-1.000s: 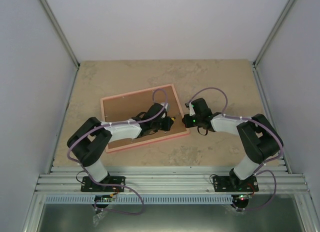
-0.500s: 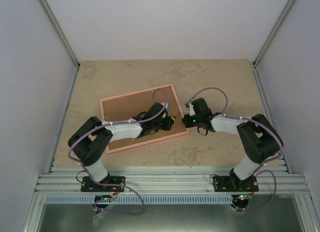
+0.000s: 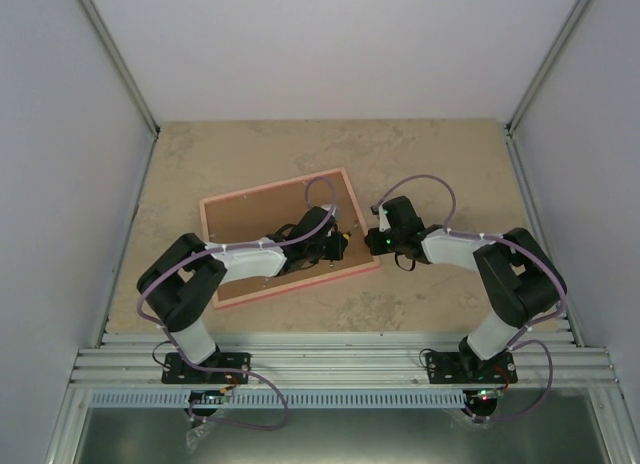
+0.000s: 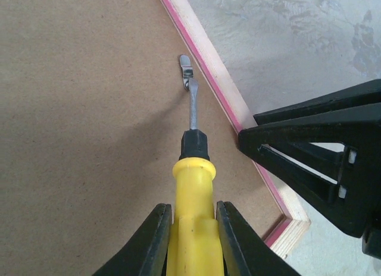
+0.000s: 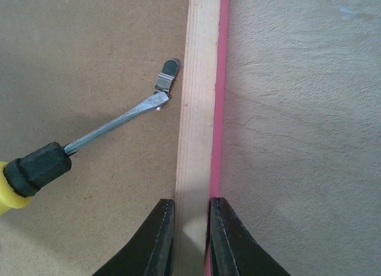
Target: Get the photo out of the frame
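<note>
One metal clip (image 5: 167,74) meets your screwdriver (image 4: 193,184) tip on backing board (image 4: 89,121) | left gripper (image 4: 193,228) clenches handle | right gripper (image 5: 191,225) pinches frame (image 5: 202,80) rail

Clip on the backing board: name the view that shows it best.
Right wrist: the clip lies whole and large, beside the frame, the screwdriver tip at its lower end. Left wrist shows it farther off, partly covered by the blade. In the top view it is too small to make out.
</note>
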